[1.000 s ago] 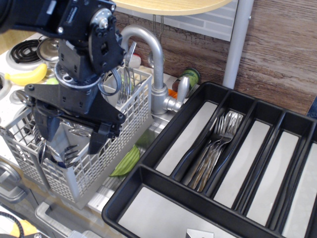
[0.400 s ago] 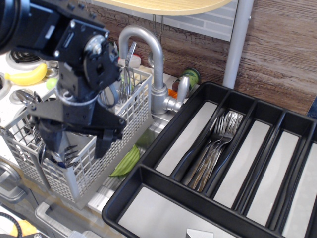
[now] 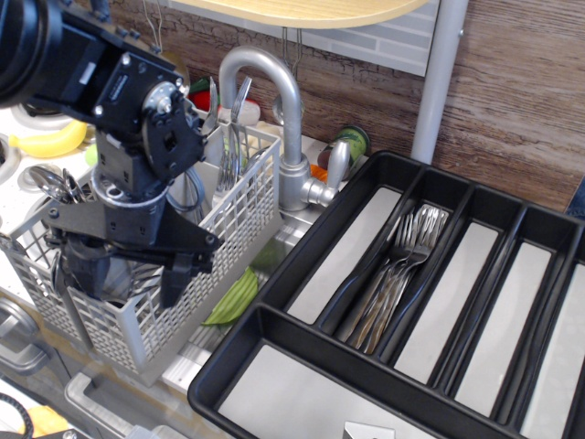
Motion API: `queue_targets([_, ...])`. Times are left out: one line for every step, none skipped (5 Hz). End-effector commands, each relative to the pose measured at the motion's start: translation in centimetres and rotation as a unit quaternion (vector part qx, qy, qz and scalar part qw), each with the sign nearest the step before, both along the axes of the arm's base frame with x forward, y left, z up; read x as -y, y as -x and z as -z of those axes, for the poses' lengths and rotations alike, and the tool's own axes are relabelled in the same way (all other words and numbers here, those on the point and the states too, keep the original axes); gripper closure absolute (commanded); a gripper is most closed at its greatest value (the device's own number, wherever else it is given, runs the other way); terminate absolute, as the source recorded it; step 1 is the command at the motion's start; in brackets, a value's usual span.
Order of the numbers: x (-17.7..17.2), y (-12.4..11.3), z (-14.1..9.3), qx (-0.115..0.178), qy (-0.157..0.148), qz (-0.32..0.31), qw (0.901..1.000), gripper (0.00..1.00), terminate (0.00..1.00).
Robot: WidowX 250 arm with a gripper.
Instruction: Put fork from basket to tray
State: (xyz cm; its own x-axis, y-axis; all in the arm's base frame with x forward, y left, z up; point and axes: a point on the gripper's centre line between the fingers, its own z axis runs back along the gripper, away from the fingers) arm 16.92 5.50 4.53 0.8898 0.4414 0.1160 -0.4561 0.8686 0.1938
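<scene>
The light grey mesh basket (image 3: 233, 215) stands at the left beside the sink. Steel forks (image 3: 234, 137) stand upright in its back compartment, and more cutlery (image 3: 128, 285) fills the front compartment. My black gripper (image 3: 126, 279) hangs over the front compartment. Its two fingers are spread wide, with the tips down at the level of the basket's rim, either side of the cutlery there. I cannot tell which piece lies between them. The black tray (image 3: 265, 322) lies at the right with several forks (image 3: 398, 265) in one long compartment.
A steel faucet (image 3: 279, 87) rises just behind and to the right of the basket. A banana (image 3: 46, 142) and a stove burner lie at the far left. A green vegetable (image 3: 233, 297) lies between basket and tray. A wooden wall and a grey post stand behind.
My gripper has sunk lower and shifted slightly left, so its fingertips now reach down into the basket's front compartment. The jaws stay spread. The cutlery there has shifted slightly.
</scene>
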Motion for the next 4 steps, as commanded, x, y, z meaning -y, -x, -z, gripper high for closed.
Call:
queue_targets([-0.4, -0.7, -0.5, -0.002, 0.001, 0.013, 0.9999, 1.0, 0.0])
queue_targets([-0.4, -0.8, -0.6, -0.006, 0.0, 0.015, 0.9999, 1.0, 0.0])
queue_targets([-0.1, -0.9, -2.2, -0.017, -0.033, 0.022, 0.9991, 1.0, 0.0])
queue_targets([0.3, -1.2, -6.0, -0.056, -0.09, 0.035, 0.9938, 1.0, 0.0])
